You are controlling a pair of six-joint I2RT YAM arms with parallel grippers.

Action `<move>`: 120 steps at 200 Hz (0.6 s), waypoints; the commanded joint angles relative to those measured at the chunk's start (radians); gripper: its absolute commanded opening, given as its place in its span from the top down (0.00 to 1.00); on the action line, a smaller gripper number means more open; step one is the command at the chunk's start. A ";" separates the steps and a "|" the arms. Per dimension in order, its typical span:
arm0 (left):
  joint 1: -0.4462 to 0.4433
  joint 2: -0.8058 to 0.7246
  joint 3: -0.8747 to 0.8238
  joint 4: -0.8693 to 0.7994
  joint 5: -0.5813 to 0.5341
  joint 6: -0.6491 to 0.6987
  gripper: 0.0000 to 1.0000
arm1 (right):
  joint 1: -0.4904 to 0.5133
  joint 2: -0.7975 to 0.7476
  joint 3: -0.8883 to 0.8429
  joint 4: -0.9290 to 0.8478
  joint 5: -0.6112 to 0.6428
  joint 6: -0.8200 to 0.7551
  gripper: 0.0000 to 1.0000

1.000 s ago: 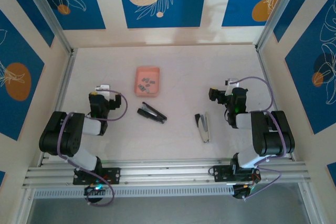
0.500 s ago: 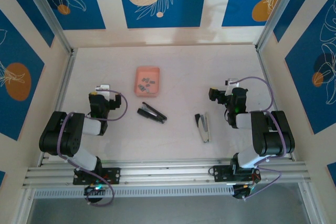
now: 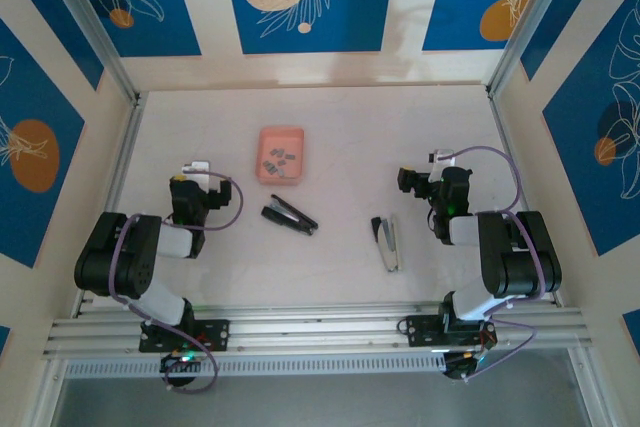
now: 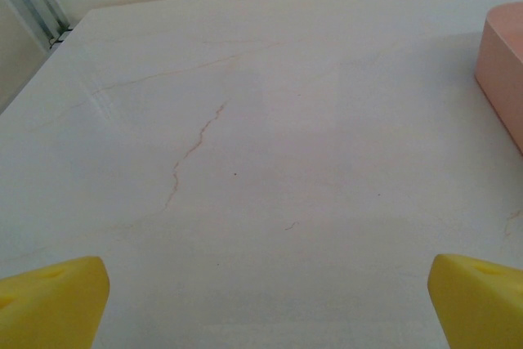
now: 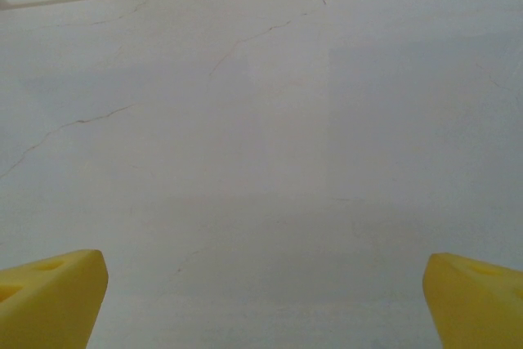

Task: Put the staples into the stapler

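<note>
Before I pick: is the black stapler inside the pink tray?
No, the black stapler lies on the table, apart from the pink tray.

No readable text, label, brand, number or sign anywhere in these views

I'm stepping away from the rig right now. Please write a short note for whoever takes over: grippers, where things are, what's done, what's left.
Left gripper: open, empty, over the table.
Right gripper: open, empty, also over the table.
Staples: lying in the pink tray.
Black stapler: just in front of the tray. Grey stapler: further right, beside the right arm.
Done: nothing, no strip picked up.
Left: take a strip and load a stapler.
</note>
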 commanded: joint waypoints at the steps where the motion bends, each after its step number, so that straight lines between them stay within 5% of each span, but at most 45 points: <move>1: 0.009 -0.010 0.019 0.002 0.019 -0.009 0.00 | 0.001 -0.005 -0.001 0.028 -0.005 -0.018 0.01; 120: 0.009 -0.019 0.028 -0.026 0.041 0.001 0.01 | -0.014 -0.033 0.033 -0.054 -0.029 -0.003 0.01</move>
